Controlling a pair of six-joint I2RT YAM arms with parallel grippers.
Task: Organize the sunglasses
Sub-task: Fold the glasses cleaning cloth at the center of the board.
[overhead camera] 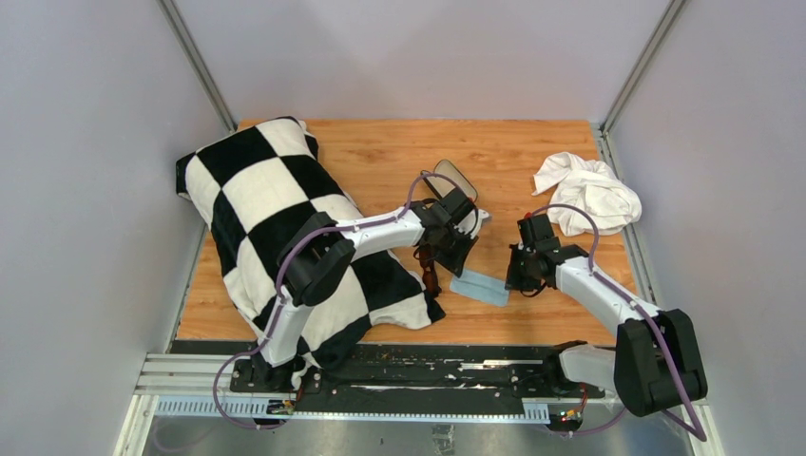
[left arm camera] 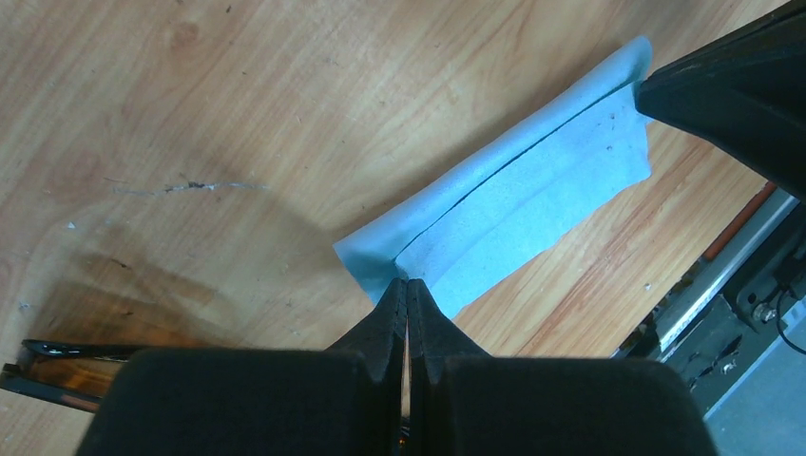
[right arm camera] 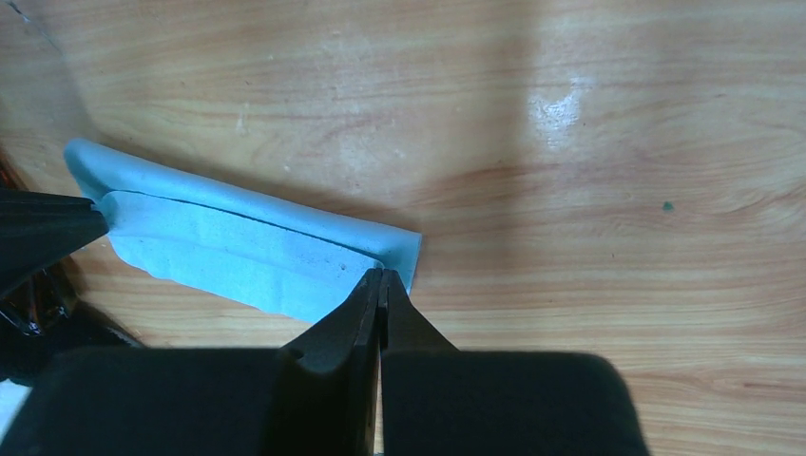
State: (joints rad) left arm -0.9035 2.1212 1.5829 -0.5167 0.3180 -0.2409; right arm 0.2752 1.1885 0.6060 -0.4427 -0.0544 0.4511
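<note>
Left hand (left arm camera: 407,288) and right hand (right arm camera: 381,277) pinch opposite ends of a blue cloth (overhead camera: 480,288); sunglasses (overhead camera: 431,274) lie at its nine o'clock on the table (overhead camera: 380,152).

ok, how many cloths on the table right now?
3. Checkered blanket on the left; white crumpled cloth at back right; light blue cloth at centre, pinched by left gripper and right gripper. Others could lie hidden under the blanket.
</note>
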